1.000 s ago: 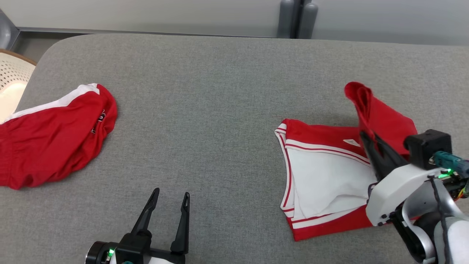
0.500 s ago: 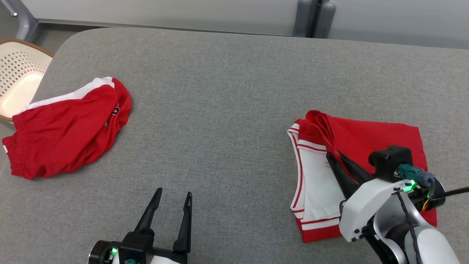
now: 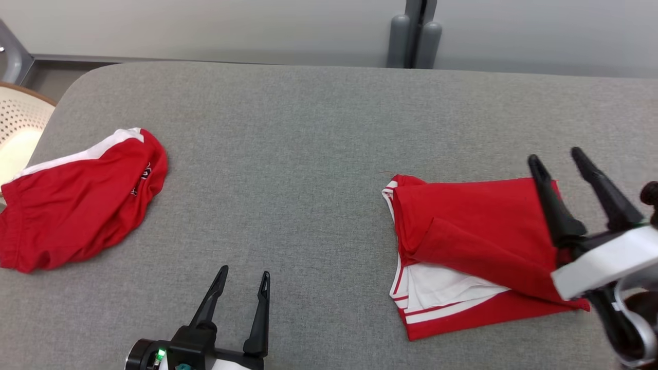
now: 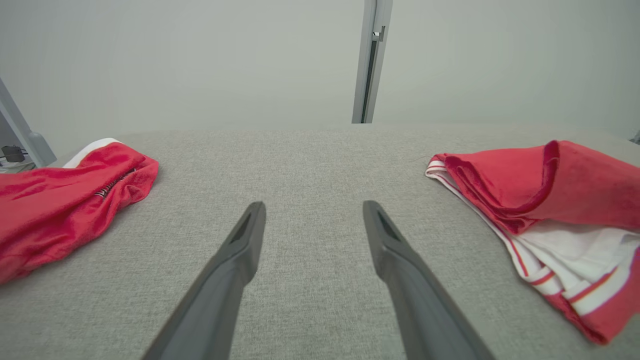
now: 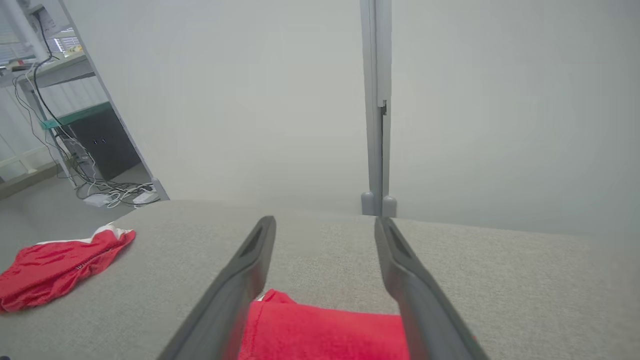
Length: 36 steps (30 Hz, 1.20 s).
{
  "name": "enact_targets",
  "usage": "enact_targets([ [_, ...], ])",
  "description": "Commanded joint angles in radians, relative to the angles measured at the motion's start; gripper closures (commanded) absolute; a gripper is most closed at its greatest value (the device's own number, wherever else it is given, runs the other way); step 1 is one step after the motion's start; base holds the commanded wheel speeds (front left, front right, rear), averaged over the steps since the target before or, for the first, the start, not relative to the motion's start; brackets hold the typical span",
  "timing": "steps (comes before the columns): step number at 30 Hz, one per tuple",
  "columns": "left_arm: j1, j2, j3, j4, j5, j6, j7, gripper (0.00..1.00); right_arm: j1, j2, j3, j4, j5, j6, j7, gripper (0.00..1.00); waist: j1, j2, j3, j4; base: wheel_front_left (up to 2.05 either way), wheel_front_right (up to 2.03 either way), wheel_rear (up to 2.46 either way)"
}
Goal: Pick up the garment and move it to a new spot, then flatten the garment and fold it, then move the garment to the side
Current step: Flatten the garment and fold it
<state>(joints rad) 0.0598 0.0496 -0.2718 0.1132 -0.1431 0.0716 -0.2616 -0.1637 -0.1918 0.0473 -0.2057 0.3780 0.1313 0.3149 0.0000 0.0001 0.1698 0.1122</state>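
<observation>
Folding looks unfinished on the red-and-white jersey (image 3: 478, 236), with right gripper (image 3: 554, 155) at its edge and left gripper (image 3: 243, 271) both gaping empty, sideways move pending.

Lower left of the head view: the left gripper (image 3: 243, 271) has two long black tapering fingers with slotted tips, on a black base with a small green light (image 3: 161, 354). Right edge: the right gripper (image 3: 555, 155) has matching fingers, mounted on a white housing (image 3: 601, 262)

The grey fabric-covered table (image 3: 308, 128) carries a folded red-and-white garment (image 3: 462, 231) at right and crumpled red shorts (image 3: 77, 200) at left.
</observation>
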Motion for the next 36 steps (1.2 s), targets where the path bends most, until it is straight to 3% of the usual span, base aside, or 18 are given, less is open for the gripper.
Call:
enact_targets([
  [1,0.005,0.003,0.005,-0.004,-0.002,0.002,-0.005,0.00,0.009,-0.031,0.002,0.006,0.003,-0.001,-0.018,0.00,0.0000,-0.0001,-0.010,-0.010,0.00,0.00,0.00],
  [5,0.009,0.003,0.016,-0.014,-0.011,0.001,-0.005,0.00,0.050,-0.151,0.001,0.080,0.011,-0.001,-0.108,0.00,0.0000,-0.0001,-0.032,-0.027,0.00,0.00,0.00],
  [11,0.030,0.003,0.016,-0.018,-0.029,-0.005,-0.004,0.00,0.124,-0.246,0.058,0.226,0.058,-0.001,-0.266,0.00,0.0000,-0.0001,-0.074,-0.033,0.00,0.00,0.00],
  [12,0.032,0.003,0.016,-0.019,-0.029,-0.008,-0.004,0.00,0.130,-0.252,0.068,0.251,0.070,-0.001,-0.284,0.50,0.0000,-0.0001,-0.080,-0.030,0.00,0.00,0.00],
  [14,0.036,0.003,0.015,-0.020,-0.027,-0.006,-0.004,0.00,0.125,-0.278,0.103,0.291,0.093,-0.001,-0.313,1.00,0.0000,-0.0001,-0.088,-0.022,0.00,0.00,0.00],
  [19,0.026,0.003,-0.003,-0.023,-0.030,-0.008,-0.004,0.00,0.030,-0.415,0.290,0.350,0.120,-0.001,-0.363,1.00,0.0000,-0.0001,-0.081,0.023,0.00,0.00,0.00],
  [30,-0.057,0.002,-0.084,0.000,-0.046,-0.024,-0.004,0.00,-0.388,-0.754,0.916,0.400,0.310,-0.002,-0.358,1.00,0.0000,-0.0001,0.043,0.133,0.00,0.00,0.00],
  [34,-0.083,0.003,-0.110,0.010,-0.055,-0.018,-0.004,0.00,-0.515,-0.826,1.118,0.398,0.392,-0.002,-0.356,1.00,0.0000,-0.0001,0.069,0.161,0.00,0.00,0.00],
  [36,-0.087,0.003,-0.114,0.012,-0.058,-0.016,-0.004,0.00,-0.543,-0.837,1.157,0.395,0.416,-0.002,-0.360,1.00,0.0000,-0.0001,0.072,0.165,0.00,0.00,0.00],
])
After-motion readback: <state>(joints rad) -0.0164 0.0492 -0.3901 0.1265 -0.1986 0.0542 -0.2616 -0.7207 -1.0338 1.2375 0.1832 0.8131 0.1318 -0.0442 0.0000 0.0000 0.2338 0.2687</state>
